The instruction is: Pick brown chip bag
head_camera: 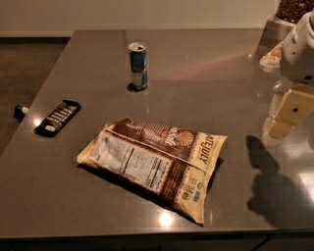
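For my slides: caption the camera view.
The brown chip bag lies flat on grey table; claw hovers at right, apart from it.

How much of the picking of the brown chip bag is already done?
Nothing looks done: the brown chip bag lies flat on the table. In hand: the pincer hangs at the right, apart from the bag. Left: reaching, gripping and lifting it.

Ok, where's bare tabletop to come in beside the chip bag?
Bare tabletop runs between the can and the brown chip bag. Another patch lies front-left, between the black candy bar and the bag. Crowded: the right side, where the end effector hangs, with a container of brown bits at the far corner behind it.
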